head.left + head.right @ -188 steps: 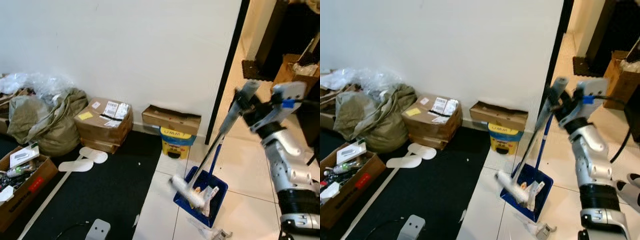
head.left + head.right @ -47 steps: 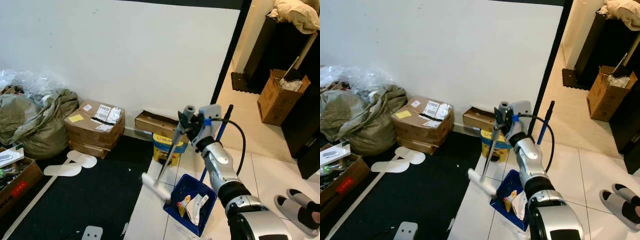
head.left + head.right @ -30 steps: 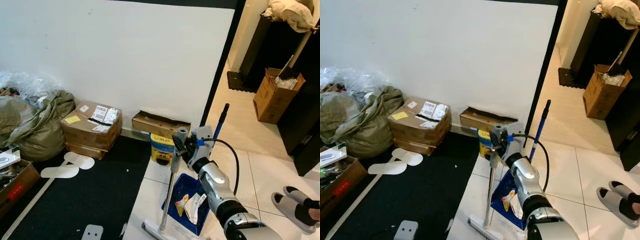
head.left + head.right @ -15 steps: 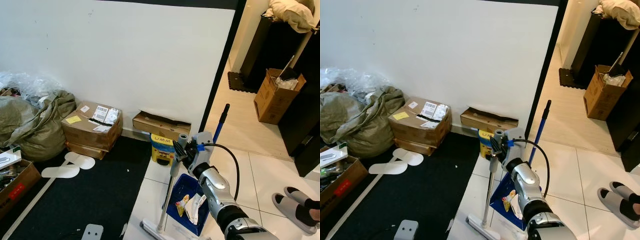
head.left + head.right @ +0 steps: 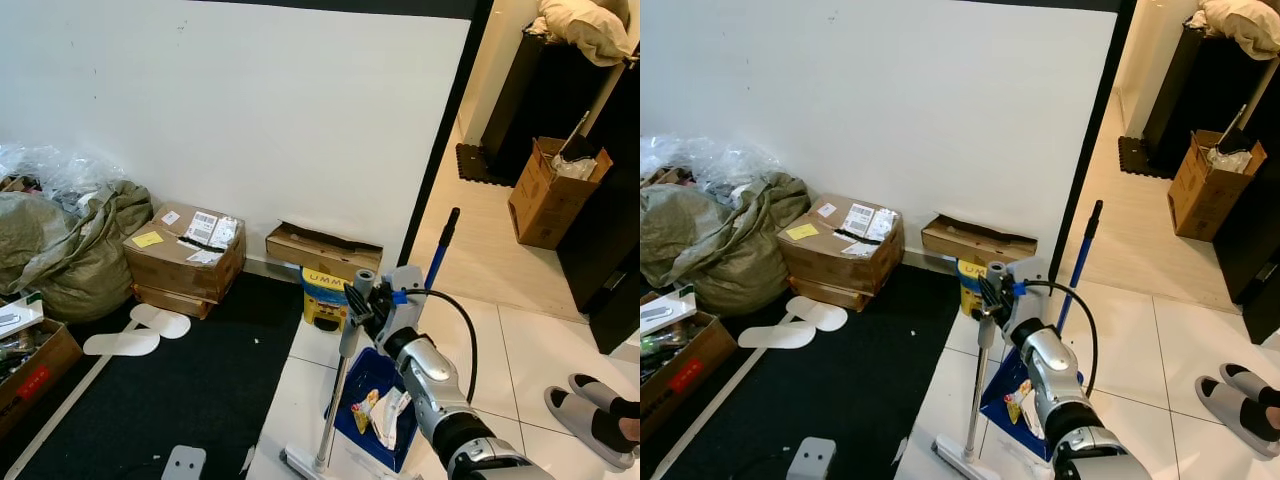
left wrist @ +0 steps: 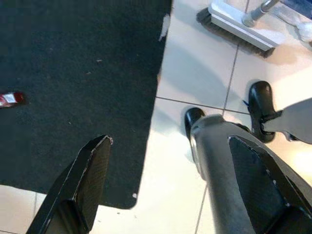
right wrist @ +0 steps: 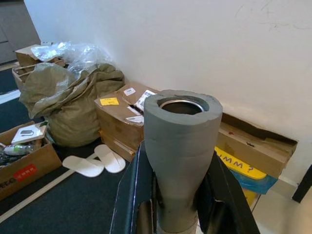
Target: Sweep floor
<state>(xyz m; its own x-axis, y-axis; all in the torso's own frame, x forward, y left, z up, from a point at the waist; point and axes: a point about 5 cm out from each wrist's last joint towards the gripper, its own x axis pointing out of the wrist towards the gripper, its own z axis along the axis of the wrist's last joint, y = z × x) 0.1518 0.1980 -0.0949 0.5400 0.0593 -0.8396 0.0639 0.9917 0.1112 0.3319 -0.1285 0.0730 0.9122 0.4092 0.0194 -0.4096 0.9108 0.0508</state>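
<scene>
My right gripper point(image 5: 358, 303) is shut on the grey foam grip of the broom point(image 5: 335, 400), near its top end. The pole stands almost upright, and the broom head point(image 5: 298, 466) rests on the white tile at the edge of the black carpet point(image 5: 190, 400). Just right of the pole, the blue dustpan point(image 5: 372, 372) holds wrappers point(image 5: 385, 412); its long blue handle point(image 5: 438, 250) rises behind my arm. In the right wrist view the grip point(image 7: 180, 146) sits between the black fingers point(image 7: 131, 195). My left gripper point(image 6: 169, 141) hangs open beside my leg, above the carpet edge.
Along the white wall stand a labelled cardboard box point(image 5: 185, 250), a flat box point(image 5: 322, 250), a yellow and blue tub point(image 5: 326, 297) and a green sack point(image 5: 70, 250). White slippers point(image 5: 130, 335) lie on the carpet. Grey slippers point(image 5: 595, 405) lie at the right, by the doorway.
The broom has gone from raised and tilted to nearly upright, with its head down on the tile left of the dustpan. Over the last half second almost nothing has moved.
</scene>
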